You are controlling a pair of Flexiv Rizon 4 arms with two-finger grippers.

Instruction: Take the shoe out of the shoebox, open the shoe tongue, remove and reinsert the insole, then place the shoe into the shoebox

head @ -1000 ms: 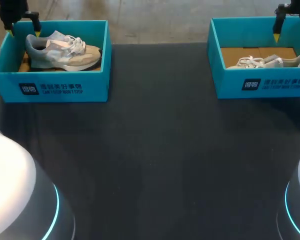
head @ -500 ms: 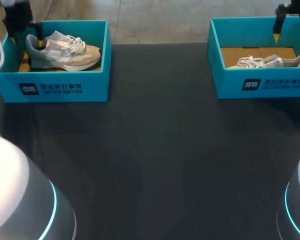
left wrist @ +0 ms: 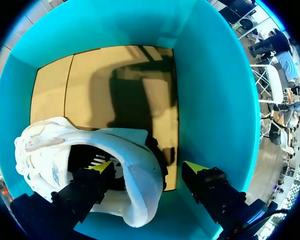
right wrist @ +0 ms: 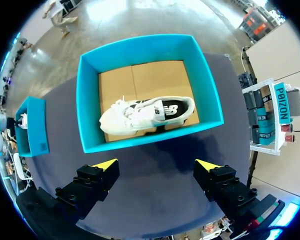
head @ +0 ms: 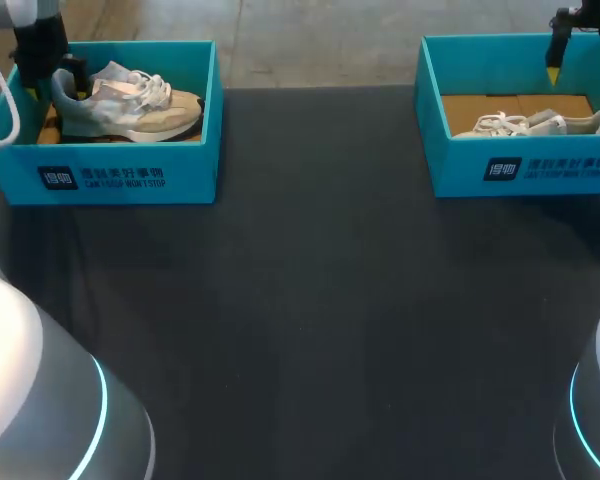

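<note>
A grey and beige sneaker (head: 130, 100) lies in the left teal shoebox (head: 130, 175), toe towards the table's middle. My left gripper (head: 52, 85) is down inside that box at the shoe's heel. In the left wrist view the gripper (left wrist: 149, 167) stands open astride the white heel collar (left wrist: 135, 165): one finger is inside the shoe's opening, the other outside between heel and box wall (left wrist: 215, 90). My right gripper (right wrist: 156, 164) hangs open, high above the table, by the right teal shoebox (right wrist: 87, 110), which holds a white sneaker (right wrist: 147, 114).
The right shoebox (head: 525, 170) with its white sneaker (head: 535, 124) stands at the table's far right, under my right gripper (head: 555, 70). Brown cardboard (left wrist: 115, 85) lines the left box's floor. Dark tabletop (head: 310, 300) stretches between and in front of the boxes.
My left gripper has come down into the left box, onto the shoe's heel. The right arm and both shoes have not moved.
</note>
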